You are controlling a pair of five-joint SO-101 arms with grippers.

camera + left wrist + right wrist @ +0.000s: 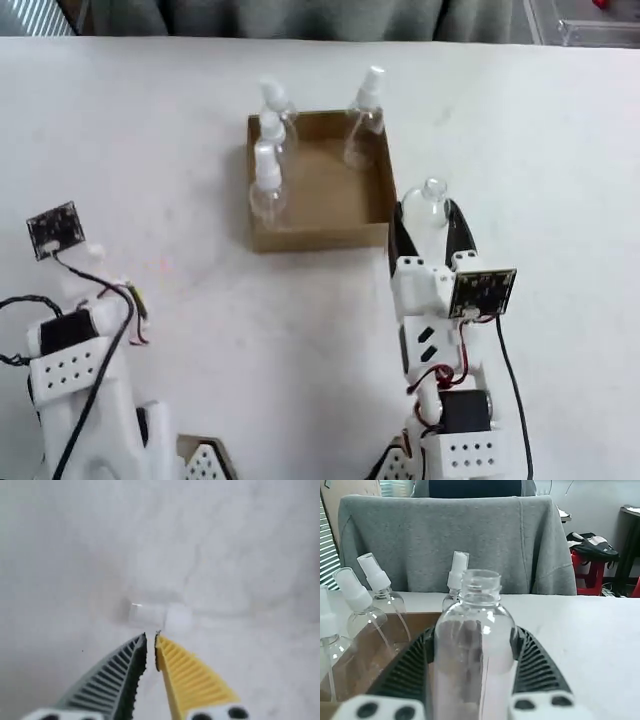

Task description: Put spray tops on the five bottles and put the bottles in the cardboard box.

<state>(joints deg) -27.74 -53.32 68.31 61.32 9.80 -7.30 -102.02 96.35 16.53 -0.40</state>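
Right gripper (474, 634): its black ribbed fingers (402, 672) are clamped on either side of a clear plastic bottle (472, 605) with an open neck and no spray top. The bottle's held upright, just outside the right wall of the brown open-topped cardboard box (330, 195).

Left gripper (151, 641): the grey and yellow toothed fingers (187, 677) are pinched nearly together with just a sliver of gap. I can't make out anything between them. Right past the tips there's a small white blurry thing (157, 616) on the white table (200, 130). Could be the last spray top, honestly can't tell.

So I'd say we're on bottle five, at the capping step. The next move needs a top brought to that open neck, lined up straight and seated while the right arm holds the bottle steady. After that it's a lift over the wall and into the box.

Box contents: four clear bottles with white spray tops (268, 185), all standing. Three are down its left side and one is in the far right corner. The middle and near right are bare cardboard, so there looks to be room for the fifth.
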